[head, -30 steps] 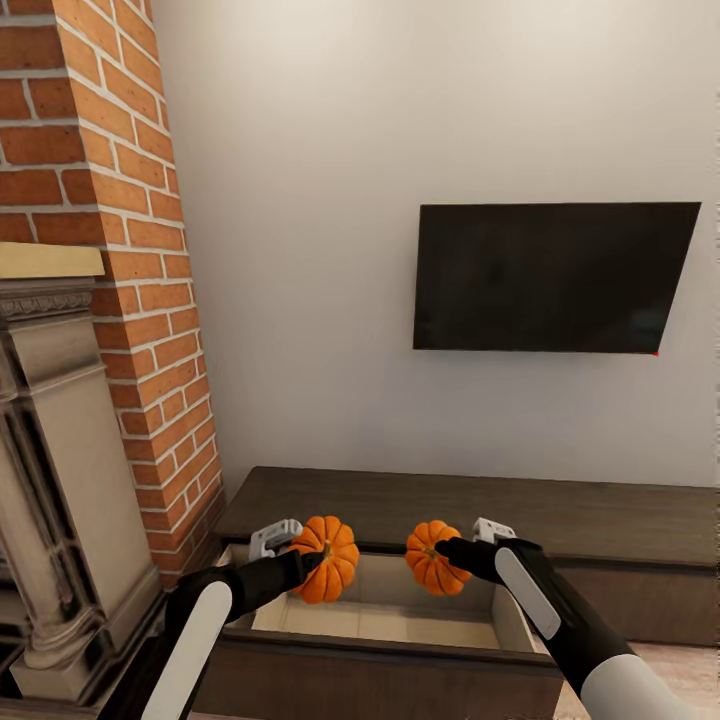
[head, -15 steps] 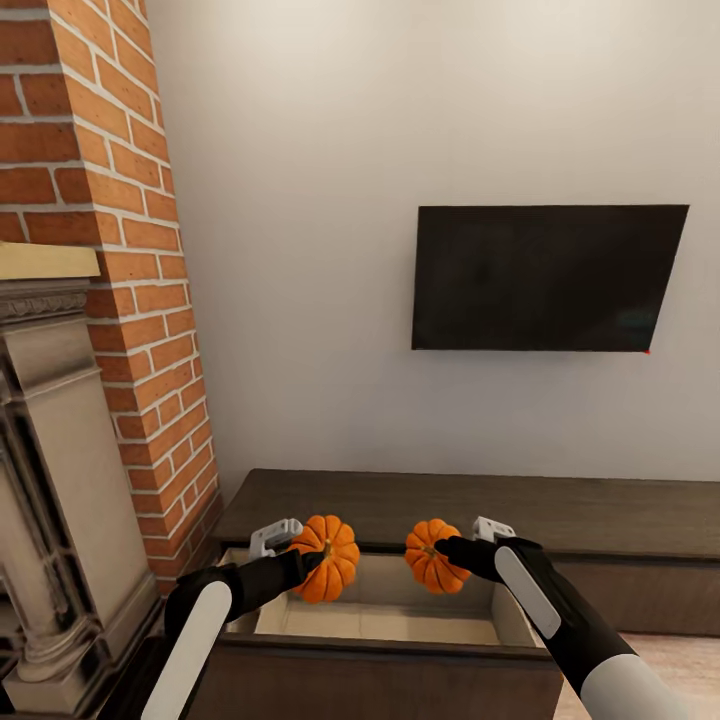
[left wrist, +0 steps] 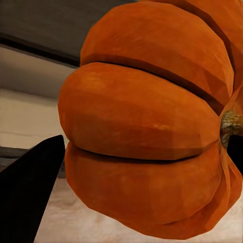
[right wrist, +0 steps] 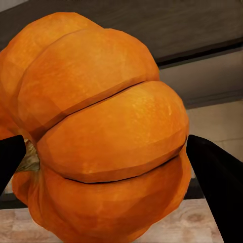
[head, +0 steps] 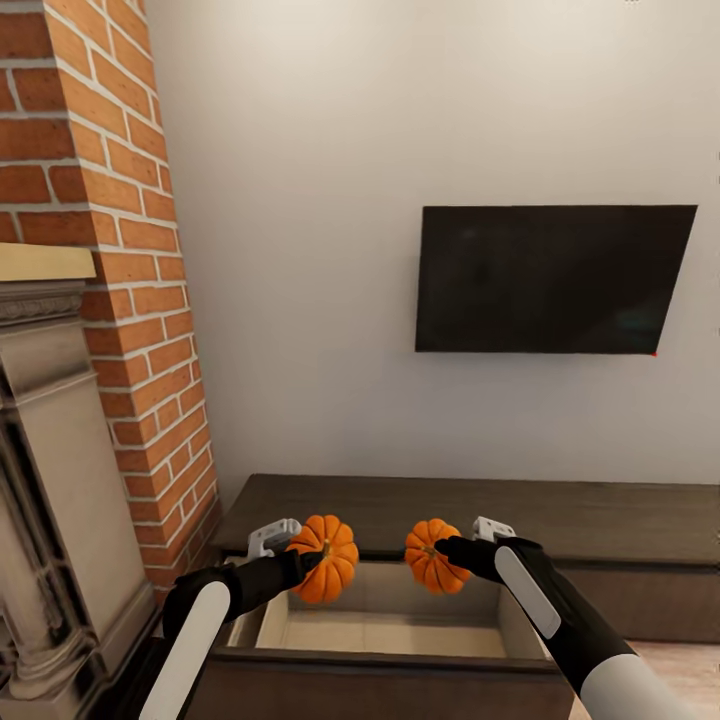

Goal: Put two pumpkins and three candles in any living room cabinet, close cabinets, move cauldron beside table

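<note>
Two ribbed orange pumpkins hang over the open drawer point(head: 390, 632) of the long dark-brown cabinet point(head: 560, 515). My left gripper point(head: 308, 562) is shut on the larger pumpkin point(head: 326, 559), which looms close in the left wrist view point(left wrist: 152, 131) between the dark fingers point(left wrist: 30, 187). My right gripper point(head: 450, 550) is shut on the smaller pumpkin point(head: 430, 556), seen close up in the right wrist view point(right wrist: 101, 136) between its fingers point(right wrist: 217, 177). The drawer's pale inside lies below both. Candles, cauldron and table are out of view.
A brick chimney point(head: 130, 250) and a stone fireplace surround point(head: 50, 480) stand close at the left. A black TV point(head: 552, 278) hangs on the white wall above the cabinet. Pale wood floor point(head: 680, 660) shows at the lower right.
The view has shifted slightly, and the drawer looks a little nearer below. Both grippers keep their pumpkins at the same spots.
</note>
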You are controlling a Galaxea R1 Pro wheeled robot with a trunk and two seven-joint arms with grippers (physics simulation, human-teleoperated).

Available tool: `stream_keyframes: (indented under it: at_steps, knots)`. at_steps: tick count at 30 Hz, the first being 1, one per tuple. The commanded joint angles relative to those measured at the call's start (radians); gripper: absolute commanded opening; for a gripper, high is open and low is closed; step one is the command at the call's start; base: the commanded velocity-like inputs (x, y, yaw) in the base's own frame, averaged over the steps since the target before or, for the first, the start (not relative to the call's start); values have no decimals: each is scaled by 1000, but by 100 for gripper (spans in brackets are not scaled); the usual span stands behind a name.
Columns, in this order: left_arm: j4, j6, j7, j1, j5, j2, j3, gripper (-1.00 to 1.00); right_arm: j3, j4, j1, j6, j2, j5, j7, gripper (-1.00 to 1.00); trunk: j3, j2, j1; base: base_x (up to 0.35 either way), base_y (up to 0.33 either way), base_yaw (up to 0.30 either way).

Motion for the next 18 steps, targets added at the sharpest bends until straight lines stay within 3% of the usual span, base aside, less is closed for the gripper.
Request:
stream_keyframes:
  at_steps: [1,18]
  knots:
    - [-1,2,12,-1,13,0,0,-100,4,-1,-1,1,-1,-10,-10,-100,-1,-1,0,70,38,-78]
    - [-1,2,12,-1,13,-1,0,-100,4,-2,-1,2,-1,-10,-10,-100,4,-1,0,103,63,-37]
